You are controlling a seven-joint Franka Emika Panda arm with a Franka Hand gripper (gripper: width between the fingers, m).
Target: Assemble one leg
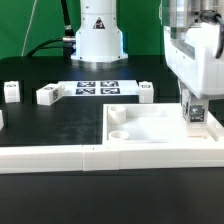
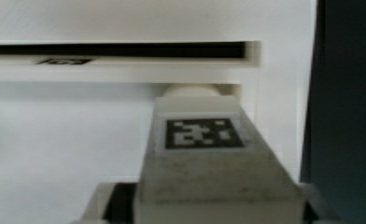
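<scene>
The fingers (image 1: 187, 103), clenched on the leg (image 2: 199, 128), hold it at the white panel (image 1: 150, 125) corner; next it likely needs seating and twisting.

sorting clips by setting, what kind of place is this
Likely a robotics lab bench: a white arm base behind a black table, the marker board lying on it, and a green backdrop.
</scene>
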